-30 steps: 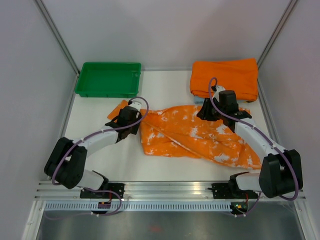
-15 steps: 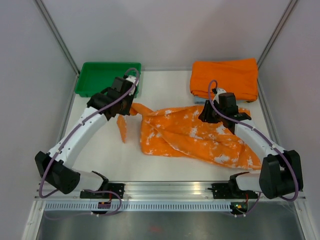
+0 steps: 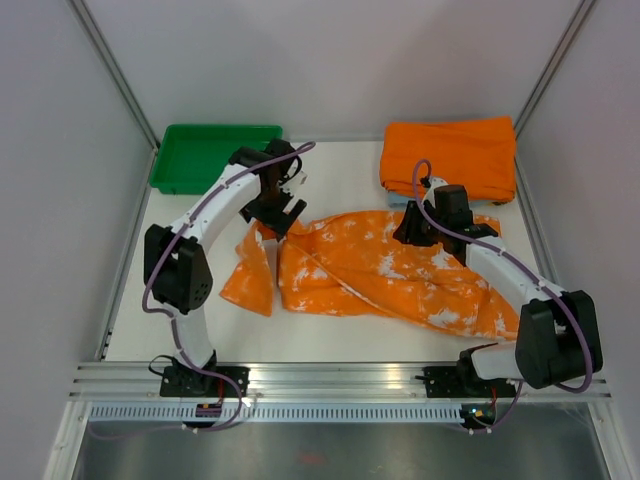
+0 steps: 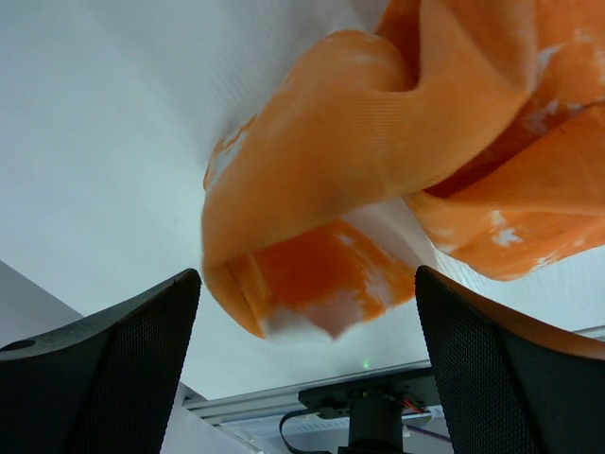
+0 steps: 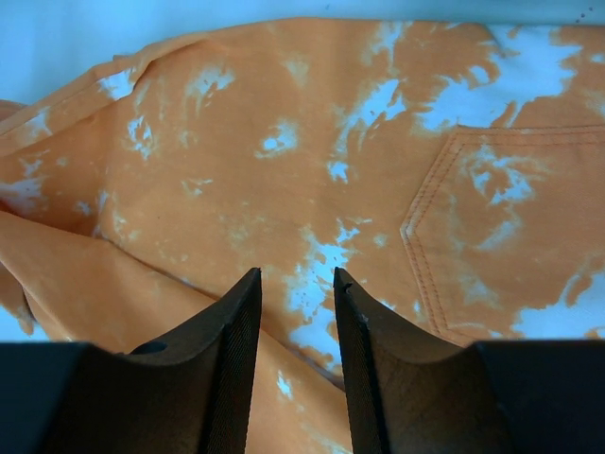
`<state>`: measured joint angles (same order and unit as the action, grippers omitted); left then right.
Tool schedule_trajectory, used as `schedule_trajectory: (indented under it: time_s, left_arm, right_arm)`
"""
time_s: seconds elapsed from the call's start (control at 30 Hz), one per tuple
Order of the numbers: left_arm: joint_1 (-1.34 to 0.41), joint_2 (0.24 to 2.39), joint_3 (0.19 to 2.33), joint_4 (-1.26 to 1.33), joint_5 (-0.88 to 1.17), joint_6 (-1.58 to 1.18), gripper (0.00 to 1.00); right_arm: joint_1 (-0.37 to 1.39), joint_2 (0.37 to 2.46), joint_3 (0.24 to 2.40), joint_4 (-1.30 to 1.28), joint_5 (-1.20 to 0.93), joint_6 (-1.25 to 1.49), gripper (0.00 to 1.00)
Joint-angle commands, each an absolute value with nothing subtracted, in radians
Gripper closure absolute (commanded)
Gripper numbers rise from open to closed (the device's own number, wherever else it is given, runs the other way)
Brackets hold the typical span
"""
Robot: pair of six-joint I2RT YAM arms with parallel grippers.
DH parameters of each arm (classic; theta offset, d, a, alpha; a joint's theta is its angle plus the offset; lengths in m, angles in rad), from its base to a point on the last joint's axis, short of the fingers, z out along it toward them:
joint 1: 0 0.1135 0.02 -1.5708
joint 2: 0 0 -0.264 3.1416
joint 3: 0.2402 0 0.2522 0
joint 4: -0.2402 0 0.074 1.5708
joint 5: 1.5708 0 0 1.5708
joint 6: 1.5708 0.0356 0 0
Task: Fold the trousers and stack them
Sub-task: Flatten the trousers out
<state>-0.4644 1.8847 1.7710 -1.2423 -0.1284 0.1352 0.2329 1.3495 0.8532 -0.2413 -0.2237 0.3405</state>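
The trousers, orange with white splashes, lie crumpled across the middle of the table. One leg end lies folded out to the left. My left gripper hovers above the trousers' left upper part with its jaws wide open and empty. In the left wrist view the leg end lies beyond the fingers. My right gripper sits low over the trousers' top edge. In the right wrist view its jaws stand a little apart over the cloth by a back pocket, nothing between them.
A plain orange folded cloth lies at the back right on a light blue folded cloth. A green tray stands at the back left. Grey walls close both sides; a metal rail runs along the front.
My left gripper lifted the leg end up and back, then let go. The leg now lies on the table to the left. The right arm has not moved.
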Motion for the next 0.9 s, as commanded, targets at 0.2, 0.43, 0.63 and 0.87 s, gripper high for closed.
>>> schedule_trajectory:
  time_s: [0.2,0.43,0.63,0.87]
  left_arm:
    - [-0.428,1.566,1.453,-0.976,-0.146,-0.144,0.0]
    - [-0.46,1.309,1.079,-0.795,-0.13,-0.495,0.0]
    - [-0.63,1.336,0.992,-0.693,-0.307,-0.615,0.0]
    - [-0.736,1.48,0.965,-0.894,-0.675,-0.935,0.17]
  right_arm:
    - [0.299,1.396,0.877,-0.189,-0.282,0.34,0.55]
    - [0.319,1.427,0.884,-0.179,-0.29,0.342,0.55]
    - [0.321,1.427,0.896,-0.204,-0.287,0.328,0.55]
    - [0.321,1.414,0.882,-0.224,-0.281,0.318,0.55]
